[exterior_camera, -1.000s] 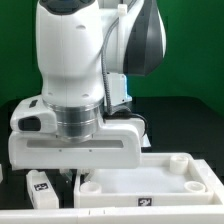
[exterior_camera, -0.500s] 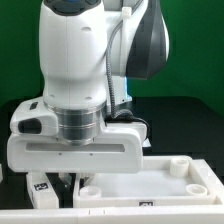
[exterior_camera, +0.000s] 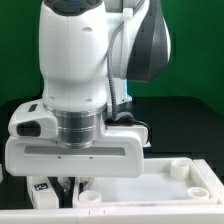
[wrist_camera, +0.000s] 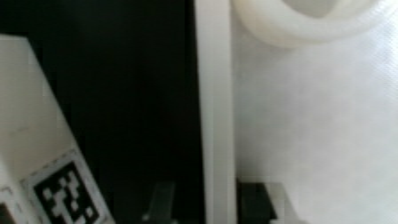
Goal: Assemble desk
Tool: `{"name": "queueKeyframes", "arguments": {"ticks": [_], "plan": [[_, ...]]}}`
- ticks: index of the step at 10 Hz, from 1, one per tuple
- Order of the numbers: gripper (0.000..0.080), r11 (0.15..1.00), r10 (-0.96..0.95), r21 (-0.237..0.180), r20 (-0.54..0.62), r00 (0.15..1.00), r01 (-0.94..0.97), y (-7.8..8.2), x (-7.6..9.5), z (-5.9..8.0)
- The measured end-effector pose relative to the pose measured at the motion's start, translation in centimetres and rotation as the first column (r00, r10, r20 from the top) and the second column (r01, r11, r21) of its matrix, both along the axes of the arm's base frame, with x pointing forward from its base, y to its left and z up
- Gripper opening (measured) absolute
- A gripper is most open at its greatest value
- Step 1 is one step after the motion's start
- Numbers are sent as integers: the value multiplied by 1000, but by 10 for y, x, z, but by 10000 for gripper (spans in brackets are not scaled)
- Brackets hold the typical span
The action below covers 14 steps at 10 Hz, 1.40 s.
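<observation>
Looking at the exterior view, we've got the arm's big white body filling most of the frame, with the gripper [exterior_camera: 70, 187] down low at the bottom, just left of centre, right at the near-left corner of the tabletop [exterior_camera: 150, 183]. The tabletop sits in the lower right of the frame, flat, rim up, long side running left to right, with a round corner socket [exterior_camera: 88, 197] just beside the fingers. A loose leg [exterior_camera: 42, 187] with its square tag sits in the lower left, just beside the gripper. In the wrist view the fingers [wrist_camera: 267, 198] look pinched together on the thin upright rim [wrist_camera: 214, 100] that runs straight away from them, so we'd call it clamped on the tabletop's edge. Our guess is any slide or turn now hinges on that rim line, with the leg [wrist_camera: 45, 150] on the outer side.
</observation>
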<state>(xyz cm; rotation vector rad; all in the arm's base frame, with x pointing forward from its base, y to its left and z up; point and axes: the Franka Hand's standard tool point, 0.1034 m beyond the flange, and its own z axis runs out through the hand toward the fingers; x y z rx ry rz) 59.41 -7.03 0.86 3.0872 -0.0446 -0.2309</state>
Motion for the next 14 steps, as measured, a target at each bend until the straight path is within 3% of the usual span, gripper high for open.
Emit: {"name": "queueKeyframes", "arguments": {"ticks": [5, 6, 7, 9, 10, 11, 12, 14], "plan": [[54, 1000, -13, 2, -29, 1000, 13, 0, 2, -1], [130, 1000, -13, 2, -29, 1000, 13, 0, 2, -1], [130, 1000, -13, 2, -29, 999, 13, 1, 3, 1], [406, 1000, -9, 15, -44, 999, 10, 3, -3, 26], [406, 1000, -9, 22, -46, 999, 10, 8, -9, 36], [587, 999, -18, 25, -54, 998, 19, 20, -16, 46], [630, 999, -24, 25, -58, 998, 25, 33, -23, 55], [646, 1000, -4, 28, -58, 998, 5, 35, -28, 54]]}}
